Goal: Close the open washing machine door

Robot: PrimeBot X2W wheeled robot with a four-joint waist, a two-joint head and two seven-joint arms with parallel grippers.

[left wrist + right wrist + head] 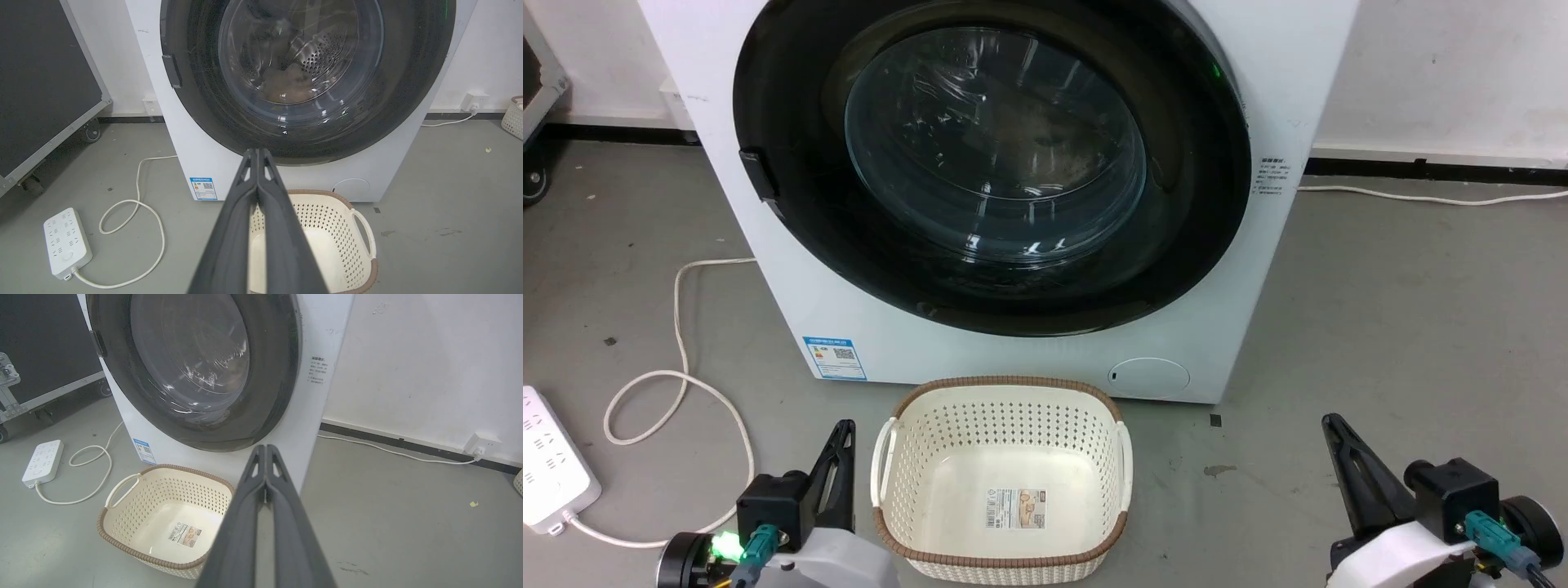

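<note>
Head view. The washing machine point(1258, 269) stands on the grey floor point(1405, 327), white front facing the camera. The washing machine door point(992, 155) stands slightly open on that front, its black rim unbroken all round, with the latch tab at the left edge. A blue label point(834, 358) is low on the left. The cream basket point(1005, 382) stands on the floor just before the machine. A power strip point(547, 457) and looped cord point(678, 327) lie to the left. The left gripper point(845, 429) is at lower left and the right gripper point(1331, 420) at lower right, both well apart from the door.

Left wrist view. The left gripper point(257, 152) has its jaws clenched tip to tip, grasping nothing. Beyond them the door point(302, 53) stands ajar on the machine, and the perforated drum point(322, 53) is visible through the glass. The basket point(327, 195) is below. A black wheeled case point(41, 81) is at far left.

Right wrist view. The right gripper point(266, 448) has its jaws clenched, empty. The door point(192, 367) is seen at an angle, standing a little out from the machine's front at its left edge. The basket point(184, 469) is to the left of the fingers. A wall socket point(484, 443) is at right.
</note>
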